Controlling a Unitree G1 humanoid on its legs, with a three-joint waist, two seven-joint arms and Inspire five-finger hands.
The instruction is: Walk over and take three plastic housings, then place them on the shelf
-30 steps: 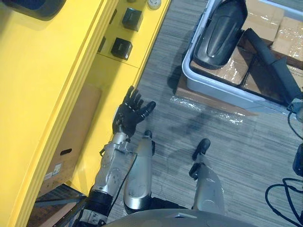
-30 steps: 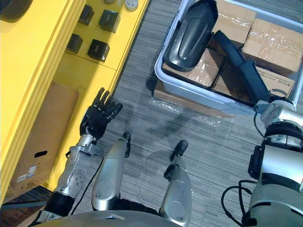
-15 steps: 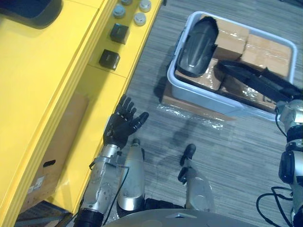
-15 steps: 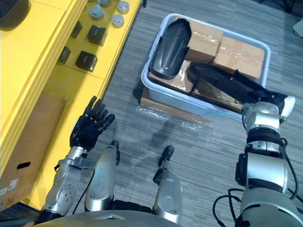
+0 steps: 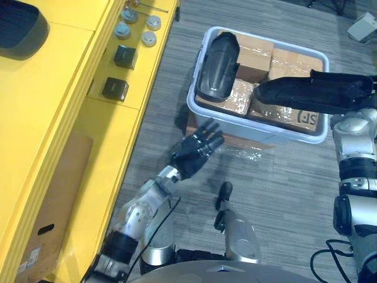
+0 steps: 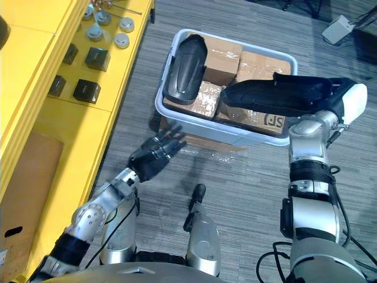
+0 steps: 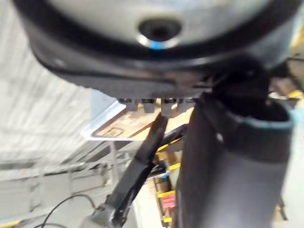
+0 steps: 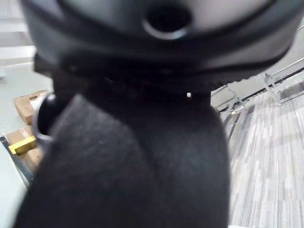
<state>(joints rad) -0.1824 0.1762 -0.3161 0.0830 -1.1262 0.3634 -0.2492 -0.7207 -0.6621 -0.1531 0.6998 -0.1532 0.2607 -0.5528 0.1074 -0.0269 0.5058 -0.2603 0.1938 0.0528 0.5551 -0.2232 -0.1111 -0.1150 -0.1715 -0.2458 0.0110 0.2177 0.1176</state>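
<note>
Grey striped carpet (image 5: 283,177) covers the floor, and a yellow shelf (image 5: 59,100) runs along the robot's left side. Its lower board carries small black blocks (image 5: 115,88) and silvery round caps (image 5: 149,38), a dark rounded thing (image 5: 20,29) lies on its top, and a cardboard box (image 5: 53,206) stands beneath it. A pale grey tub (image 5: 259,125) sits on the carpet ahead on flat cardboard and crinkled film (image 5: 241,154), packed with film-wrapped cartons (image 5: 294,62). A stubby black housing (image 6: 184,68) lies inside the tub at its left end. The right hand (image 6: 344,97) is closed round one end of a long black housing (image 6: 277,97), held level above the tub's right half, with the hand's white-covered back at the outer end. The left hand (image 5: 194,154) hangs over the carpet near the tub's near left corner, fingers straight and spread, holding nothing
</note>
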